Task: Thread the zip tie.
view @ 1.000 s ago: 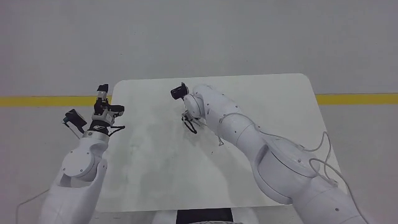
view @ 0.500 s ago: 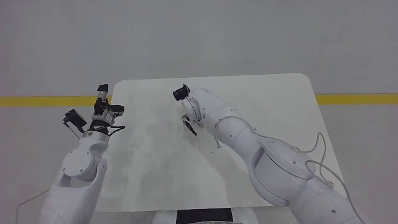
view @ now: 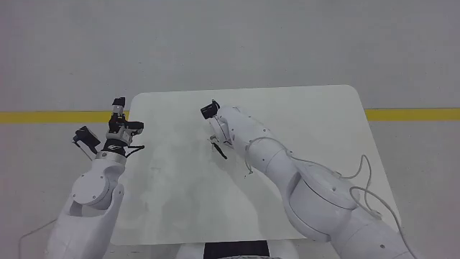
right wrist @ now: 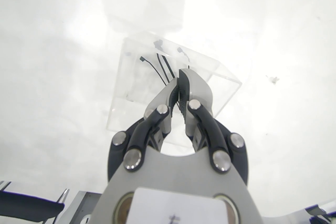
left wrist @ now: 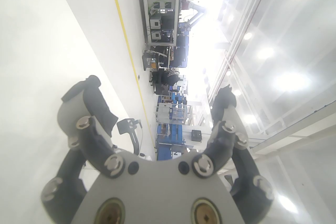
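**Right claw pinched on zip ties over a clear box; left claw spread at the table's edge**

The right gripper (right wrist: 179,83) has its two fingers pressed together. Thin black zip ties (right wrist: 164,66) run out from between the fingertips. How many strands are actually caught in the pinch cannot be told. Their small square heads fan out beyond the tips, inside a clear box (right wrist: 225,78) that sits on the white table (view: 309,115) directly under the claw. A small white scrap (right wrist: 273,79) lies on the tabletop, apart from the box.

In the top view this arm reaches in from the lower right of the frame. Its wrist sits just left of centre, and a black part of the gripper shows as a short dark streak just below it.

The left gripper (left wrist: 158,86) is spread wide with nothing between its fingers. In the top view it is at the middle left of the frame, at the table's left edge, well apart from the box. A yellow line (view: 402,114) crosses the grey floor behind the table.
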You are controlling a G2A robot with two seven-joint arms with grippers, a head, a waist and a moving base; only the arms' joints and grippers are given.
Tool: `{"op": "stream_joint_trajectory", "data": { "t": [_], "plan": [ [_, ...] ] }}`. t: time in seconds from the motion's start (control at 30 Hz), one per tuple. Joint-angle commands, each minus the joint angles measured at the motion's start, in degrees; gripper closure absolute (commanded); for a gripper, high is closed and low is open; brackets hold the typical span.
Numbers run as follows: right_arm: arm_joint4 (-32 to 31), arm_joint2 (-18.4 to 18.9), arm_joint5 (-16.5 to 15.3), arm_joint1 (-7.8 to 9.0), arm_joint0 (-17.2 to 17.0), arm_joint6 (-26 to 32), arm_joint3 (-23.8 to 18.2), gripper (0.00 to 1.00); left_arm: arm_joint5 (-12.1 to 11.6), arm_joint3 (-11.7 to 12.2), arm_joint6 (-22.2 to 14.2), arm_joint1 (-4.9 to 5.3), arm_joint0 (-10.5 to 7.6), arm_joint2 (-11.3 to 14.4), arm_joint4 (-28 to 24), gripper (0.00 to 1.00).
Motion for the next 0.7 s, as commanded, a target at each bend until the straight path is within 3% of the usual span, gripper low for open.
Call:
{"op": "stream_joint_trajectory", "data": {
  "t": [0.0, 0.2, 0.67],
  "plan": [
    [-0.1, 0.19, -0.44, -0.18, 0.12, 0.07, 0.27, 0.96, 0.0, 0.0, 0.0, 0.0, 0.0, 0.0, 0.0, 0.0],
    [-0.79, 0.73, -1.03, -0.55, 0.45, -0.8, 0.73, 0.87, 0.0, 0.0, 0.0, 0.0, 0.0, 0.0, 0.0, 0.0],
    [-2.17, 1.85, -2.11, -1.27, 0.03, -0.58, 2.23, 0.87, 0.0, 0.0, 0.0, 0.0, 0.0, 0.0, 0.0, 0.0]
  ]
}}
